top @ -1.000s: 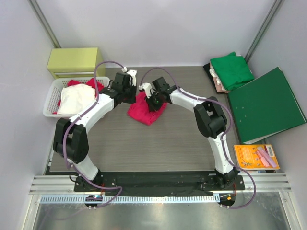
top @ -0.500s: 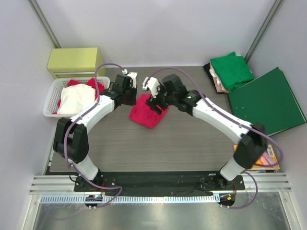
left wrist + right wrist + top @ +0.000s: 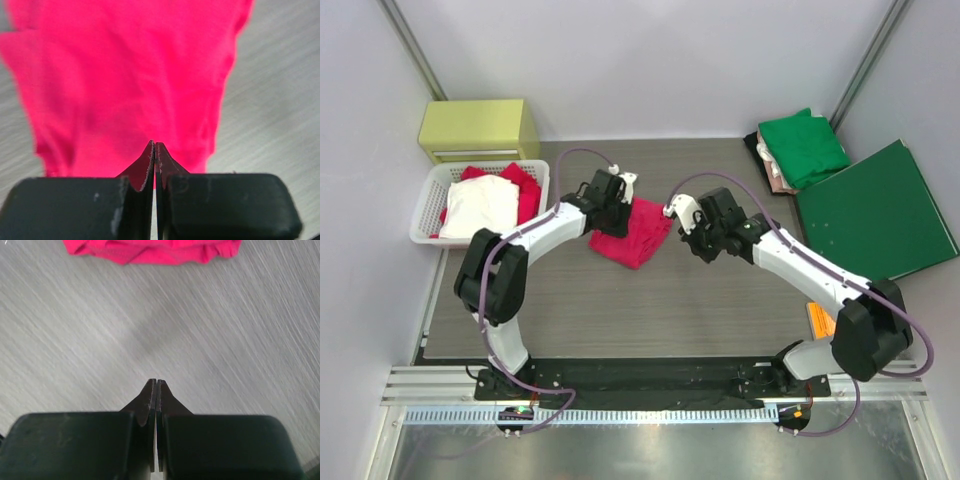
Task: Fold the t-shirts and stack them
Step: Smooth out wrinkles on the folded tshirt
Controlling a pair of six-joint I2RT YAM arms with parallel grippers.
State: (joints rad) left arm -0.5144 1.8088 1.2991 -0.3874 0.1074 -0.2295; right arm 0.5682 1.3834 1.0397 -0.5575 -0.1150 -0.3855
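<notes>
A bright pinkish-red t-shirt [image 3: 634,233] lies folded on the grey table [image 3: 620,310]. My left gripper [image 3: 618,210] is at the shirt's upper left edge. In the left wrist view the gripper [image 3: 154,144] is shut just above the red cloth [image 3: 130,75], with nothing seen between its tips. My right gripper [image 3: 695,243] is to the right of the shirt, apart from it. In the right wrist view it [image 3: 156,381] is shut over bare table, and the shirt's edge [image 3: 155,251] lies ahead. A green t-shirt [image 3: 805,146] rests folded on a pale one [image 3: 776,172] at the back right.
A white basket [image 3: 423,218] at the left holds a cream cloth [image 3: 480,205] and a red cloth [image 3: 523,182]. Behind it stands a yellow-green box [image 3: 478,128]. A dark-green folder [image 3: 875,218] and an orange packet [image 3: 855,327] lie at the right.
My right gripper has come off the red t-shirt and drawn back to the right, now shut. The left gripper has moved right onto the shirt's upper left edge.
</notes>
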